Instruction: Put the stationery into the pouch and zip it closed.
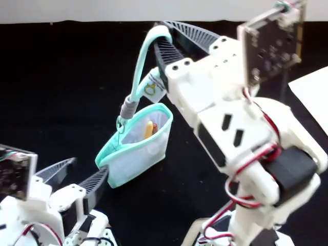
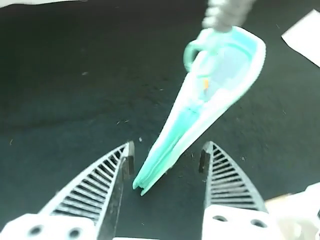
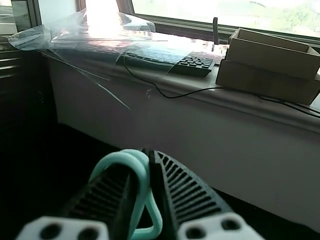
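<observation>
A mint-and-white pouch [image 1: 138, 148] stands tilted on the black table, its mouth open at the top. An orange piece of stationery [image 1: 148, 129] sticks up inside it. The pouch's mint strap [image 1: 139, 64] runs up from a grey fitting [image 1: 128, 108] to my right gripper [image 1: 161, 29], which is shut on the loop. The right wrist view shows the strap [image 3: 136, 172] pinched in that gripper [image 3: 146, 156]. My left gripper [image 2: 168, 150] is open, one finger on either side of the pouch's [image 2: 220, 85] lower end without touching it; the orange item [image 2: 205, 83] shows inside.
A white sheet [image 1: 313, 91] lies at the table's right edge, also in the left wrist view as white paper [image 2: 306, 34]. The right arm's body [image 1: 246, 138] fills the right foreground. Beyond the table, a sill holds a keyboard [image 3: 165, 59] and a cardboard box [image 3: 270, 62].
</observation>
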{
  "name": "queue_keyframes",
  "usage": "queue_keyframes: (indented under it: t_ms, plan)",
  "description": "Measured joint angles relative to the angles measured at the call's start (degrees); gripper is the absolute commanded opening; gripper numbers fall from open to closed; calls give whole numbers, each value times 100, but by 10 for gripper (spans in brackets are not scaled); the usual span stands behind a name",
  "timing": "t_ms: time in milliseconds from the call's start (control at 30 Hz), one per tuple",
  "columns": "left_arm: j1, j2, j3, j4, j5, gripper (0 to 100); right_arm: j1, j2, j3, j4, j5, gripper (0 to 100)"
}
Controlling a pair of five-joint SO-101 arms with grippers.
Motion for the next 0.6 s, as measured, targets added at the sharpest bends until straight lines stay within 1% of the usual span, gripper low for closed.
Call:
queue_keyframes:
  t_ms: [133,267,400,600]
  plan:
    - [510,387,0,0,-246,221,0,211,18,18,0,5]
    - [686,580,9,0,-651,221,0,229,18,18,0,5]
    - [888,624,9,-18,-738,221,0,229,18,18,0,5]
    - [1029,756,211,-457,-738,221,0,229,18,18,0,5]
